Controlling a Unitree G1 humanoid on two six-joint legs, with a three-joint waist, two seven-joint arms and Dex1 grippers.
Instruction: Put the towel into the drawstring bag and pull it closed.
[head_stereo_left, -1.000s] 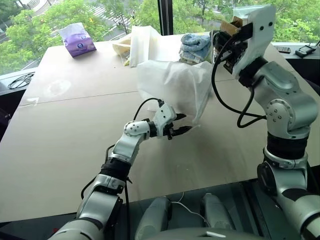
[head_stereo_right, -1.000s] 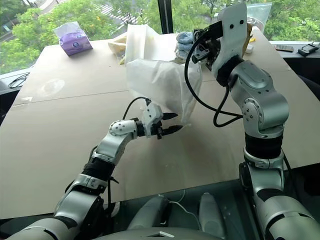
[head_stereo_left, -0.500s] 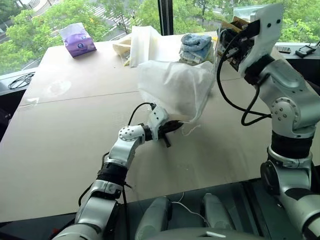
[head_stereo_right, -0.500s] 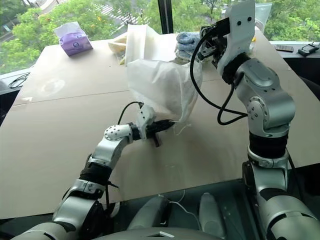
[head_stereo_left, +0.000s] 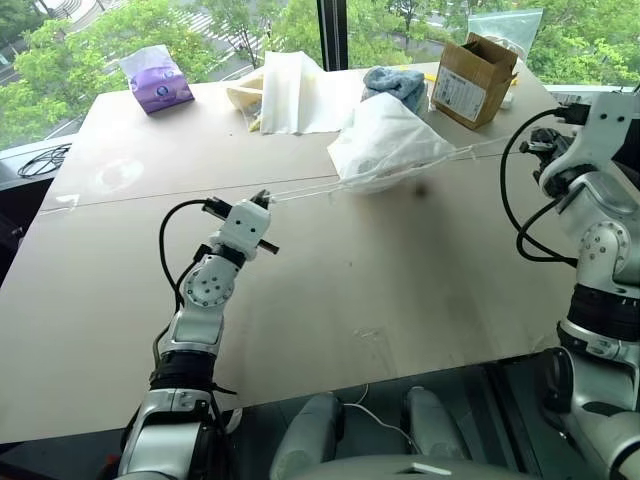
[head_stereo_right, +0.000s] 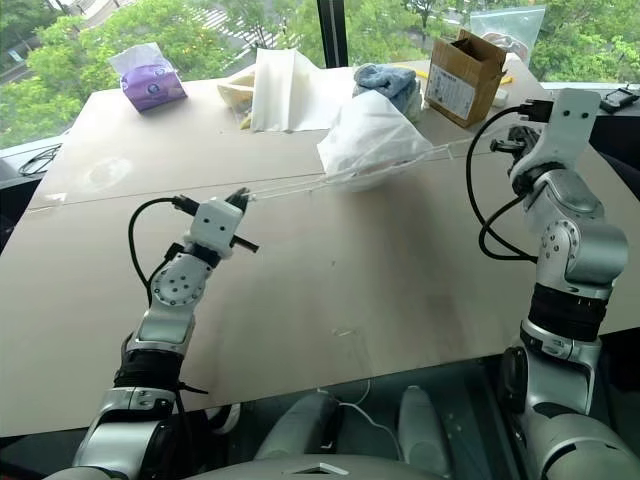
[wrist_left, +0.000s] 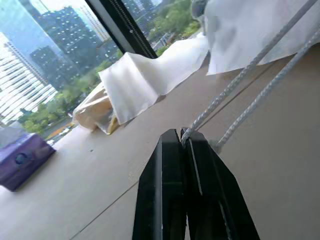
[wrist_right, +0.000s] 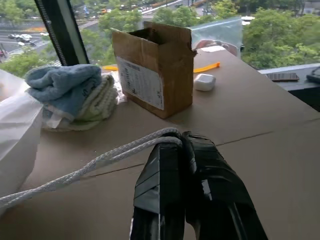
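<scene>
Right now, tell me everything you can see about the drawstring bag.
The drawstring bag is a thin, semi-sheer white fabric pouch, stretched into a peaked, roughly triangular shape lying on the table just in front of the light-blue folded towels. Thin white cords run taut from both of its sides: the left gripper is shut on one pair, the right gripper shut on the looped cord opposite. Its contents cannot be made out.

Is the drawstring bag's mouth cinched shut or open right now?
Looks still open: the drawstring bag's mouth is not yet cinched, with cords taut between the left gripper and the right gripper, both clamped on them.
</scene>
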